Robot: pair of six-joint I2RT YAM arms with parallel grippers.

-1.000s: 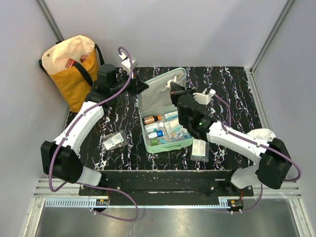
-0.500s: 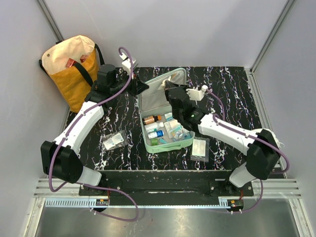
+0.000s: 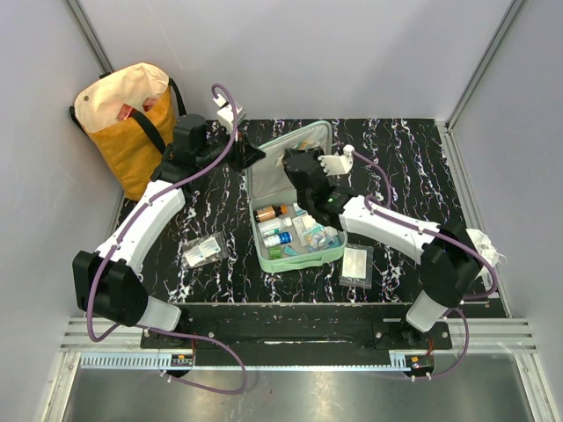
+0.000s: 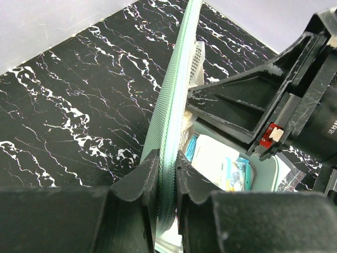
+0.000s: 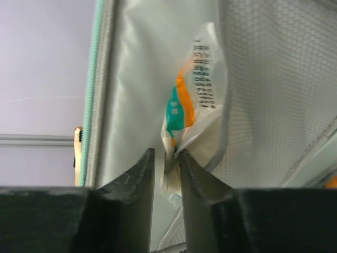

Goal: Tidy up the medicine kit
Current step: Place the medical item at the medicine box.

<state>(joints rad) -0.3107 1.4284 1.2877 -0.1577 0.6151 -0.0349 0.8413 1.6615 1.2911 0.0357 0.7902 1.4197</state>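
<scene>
The mint-green medicine kit (image 3: 261, 251) lies open mid-table, its lid (image 3: 267, 169) standing upright. My left gripper (image 3: 250, 156) is shut on the lid's zip edge (image 4: 176, 89), which runs between its fingers in the left wrist view (image 4: 167, 158). My right gripper (image 3: 296, 163) is pressed up to the lid's lining. Its jaws (image 5: 167, 156) stand slightly open around the corner of a white sachet (image 5: 185, 108) with orange and teal print. The sachet is tucked behind the lid's mesh pocket (image 5: 274, 84). It touches the right finger only, with a gap on the left.
A yellow-and-cream tote bag (image 3: 127, 119) stands at the back left. Small bottles (image 3: 273, 214) and packets fill the kit's base. A clear packet (image 3: 204, 252) lies left of the kit and another (image 3: 356, 265) to its right, near the front.
My right arm has swung left and in towards the lid, and its jaws have parted from shut. The left arm and the lid have not moved.
</scene>
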